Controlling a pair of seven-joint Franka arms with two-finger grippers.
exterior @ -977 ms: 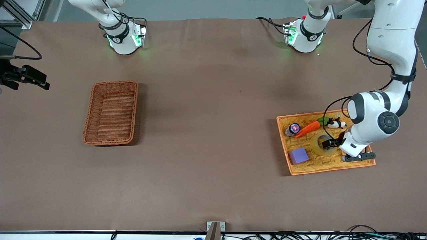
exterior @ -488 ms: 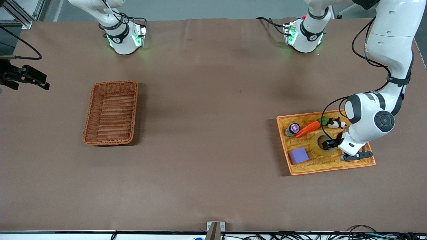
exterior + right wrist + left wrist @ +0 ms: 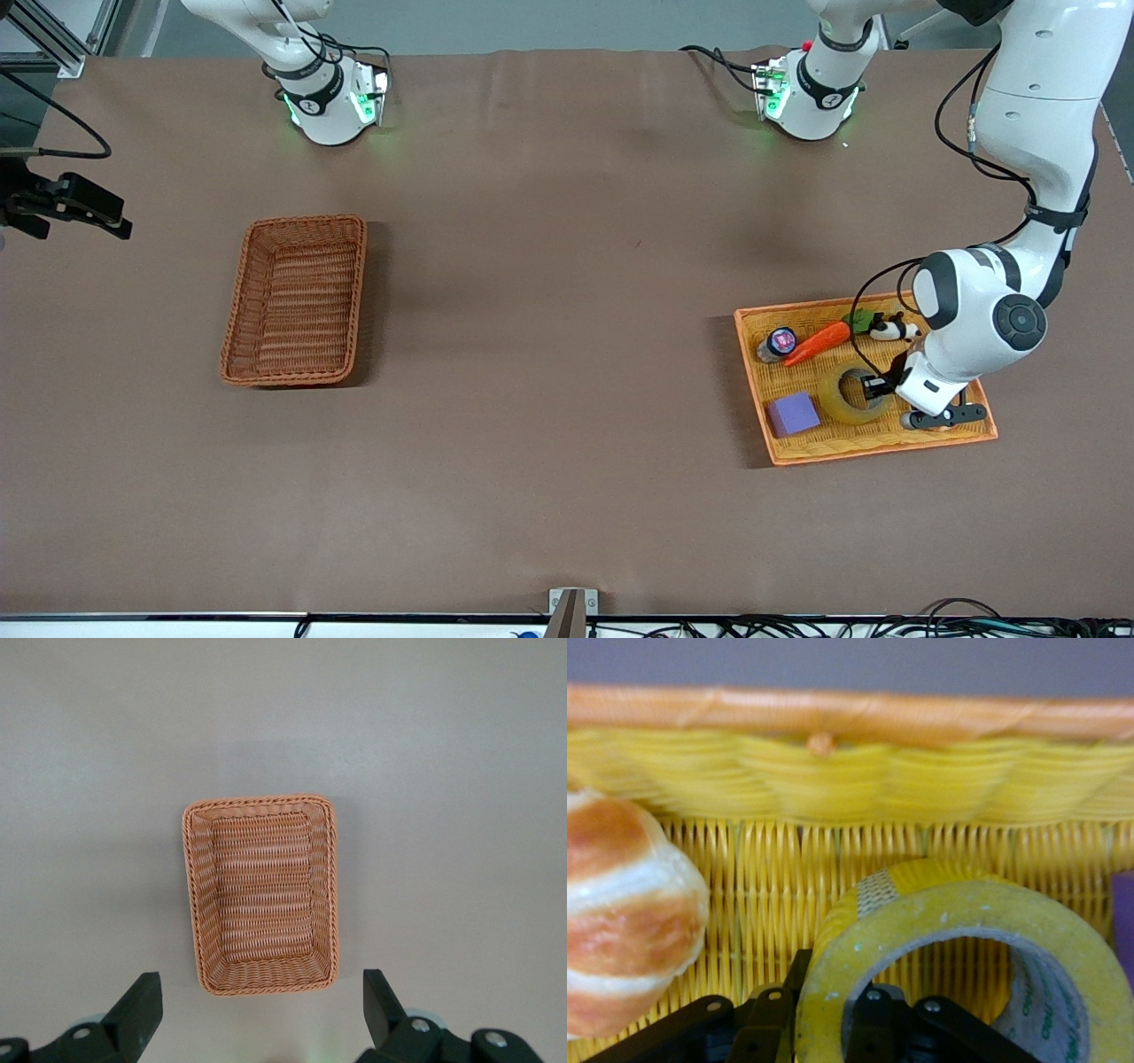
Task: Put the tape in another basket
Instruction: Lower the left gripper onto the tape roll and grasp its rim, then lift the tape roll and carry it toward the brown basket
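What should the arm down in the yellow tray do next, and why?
Probably lift the tape: the left gripper straddles the wall of the tape, one finger in the hole and one outside. The tape lies in the yellow tray, not yet lifted.

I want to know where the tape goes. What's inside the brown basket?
Nothing can be seen inside the basket: only its woven bottom and sides show. The tape is in the yellow tray, with the left claw on its wall.

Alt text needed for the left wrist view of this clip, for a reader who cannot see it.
The left gripper straddles the wall of a wide roll of translucent yellowish packing tape, one of its jaws inside the hole, one outside. The roll lies in a flat yellow woven tray with an orange rim, beside a round brown-and-white striped bun-like object.
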